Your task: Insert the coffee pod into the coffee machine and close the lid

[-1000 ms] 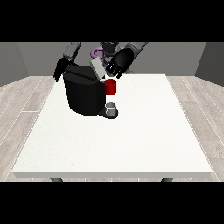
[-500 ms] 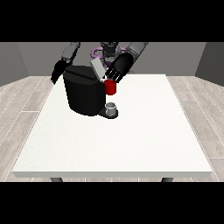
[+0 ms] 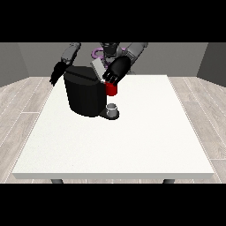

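Counter [image 3: 132, 145]: big white top, filling most of what I see from here; the robot stands behind its far edge.

Coffee machine [image 3: 86, 95]: black, bulky, sitting toward eleven o'clock on the counter, well back from the near edge.

Lid [image 3: 98, 69]: a pale grey flap at the machine's top, tilted up and leaning toward eleven o'clock, so it stands raised rather than flat.

Red thing at the machine [image 3: 111, 89]: just at the machine's three o'clock side, right under the dark fingers.

Grey thing [image 3: 113, 108]: a small cup-like shape on the dark base at the machine's five o'clock corner.

Coffee pod: I cannot pick it out with any certainty from where I stand.

Hand at the view's right [image 3: 117, 71]: up beside the lid's right edge, its dark fingers reaching down to the red thing.

Hand at the view's left [image 3: 58, 73]: hanging at the machine's ten o'clock side, fingers pointing downward and relaxed, nothing in it, apart from the machine's wall as far as I can see.
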`<act>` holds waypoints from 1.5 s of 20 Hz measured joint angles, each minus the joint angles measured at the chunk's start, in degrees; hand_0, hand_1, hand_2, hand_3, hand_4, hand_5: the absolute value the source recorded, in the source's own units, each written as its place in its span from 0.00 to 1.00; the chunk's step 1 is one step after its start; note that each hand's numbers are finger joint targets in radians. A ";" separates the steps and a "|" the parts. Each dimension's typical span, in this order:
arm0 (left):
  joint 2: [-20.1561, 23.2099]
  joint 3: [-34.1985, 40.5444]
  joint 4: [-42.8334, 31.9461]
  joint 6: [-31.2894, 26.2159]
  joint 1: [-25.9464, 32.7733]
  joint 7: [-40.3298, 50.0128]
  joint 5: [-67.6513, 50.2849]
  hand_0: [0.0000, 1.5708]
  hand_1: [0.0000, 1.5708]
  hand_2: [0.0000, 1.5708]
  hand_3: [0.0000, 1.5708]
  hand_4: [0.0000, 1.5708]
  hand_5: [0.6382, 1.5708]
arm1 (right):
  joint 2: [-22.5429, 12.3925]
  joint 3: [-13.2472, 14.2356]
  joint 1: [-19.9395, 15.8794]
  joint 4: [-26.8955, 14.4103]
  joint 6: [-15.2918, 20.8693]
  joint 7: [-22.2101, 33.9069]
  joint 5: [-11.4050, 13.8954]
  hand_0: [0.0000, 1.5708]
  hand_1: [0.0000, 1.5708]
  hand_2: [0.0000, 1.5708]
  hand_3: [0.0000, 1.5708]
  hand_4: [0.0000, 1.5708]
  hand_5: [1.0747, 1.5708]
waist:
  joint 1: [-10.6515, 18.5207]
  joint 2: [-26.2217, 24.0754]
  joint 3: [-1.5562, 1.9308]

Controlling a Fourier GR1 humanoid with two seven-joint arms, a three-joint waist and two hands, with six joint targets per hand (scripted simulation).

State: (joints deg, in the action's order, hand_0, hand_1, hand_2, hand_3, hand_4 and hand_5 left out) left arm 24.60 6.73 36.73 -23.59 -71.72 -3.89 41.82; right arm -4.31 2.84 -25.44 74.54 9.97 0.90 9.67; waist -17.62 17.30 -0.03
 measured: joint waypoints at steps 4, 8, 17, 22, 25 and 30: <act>0.18 0.08 0.16 0.41 -0.59 -0.91 0.15 0.77 0.77 0.79 0.77 0.23 1.00 | 0.22 0.37 -0.28 -0.75 0.50 -0.56 -0.05 0.00 0.00 0.00 0.00 0.00 1.00 | 0.60 0.45 0.02; 0.71 0.03 0.20 0.70 -1.22 -1.96 0.50 0.77 0.77 0.78 0.75 0.23 1.00 | -0.15 0.96 -0.93 -1.14 0.49 -0.43 -0.34 0.00 0.00 0.00 0.00 0.00 1.00 | 0.73 0.83 0.03; 1.25 -2.01 0.40 4.37 -0.76 -3.45 3.89 0.77 0.77 0.78 0.70 0.00 1.00 | -0.25 0.90 -1.65 -1.28 0.76 -0.02 -0.06 0.00 0.00 0.00 0.00 0.00 1.00 | 0.79 1.30 0.04; 2.75 -2.96 -0.05 5.47 -0.91 -4.77 5.89 0.72 0.72 0.73 0.64 0.00 1.00 | -0.70 1.05 -1.99 -0.81 0.36 -0.13 -0.28 0.00 0.00 0.00 0.00 0.00 1.00 | 0.08 2.07 0.07; 2.75 -2.92 -0.43 5.73 -0.86 -5.32 6.18 0.71 0.71 0.72 0.63 0.00 1.00 | -0.55 1.28 -2.00 -0.79 0.71 0.01 -0.37 0.00 0.00 0.00 0.00 0.00 1.00 | 0.18 2.17 0.11; 2.83 -1.87 -0.65 7.78 -0.82 -6.55 6.10 0.77 0.77 0.75 0.61 0.00 1.00 | -0.29 0.85 -1.84 -0.36 0.63 0.15 -0.32 0.00 0.00 0.00 0.00 0.00 1.00 | -0.43 2.84 0.10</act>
State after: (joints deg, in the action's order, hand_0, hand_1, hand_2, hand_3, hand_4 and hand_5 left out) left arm 27.43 4.86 36.08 -15.81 -72.54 -10.44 47.92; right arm -4.59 3.69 -27.28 74.18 10.60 1.05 9.35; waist -18.05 20.14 0.07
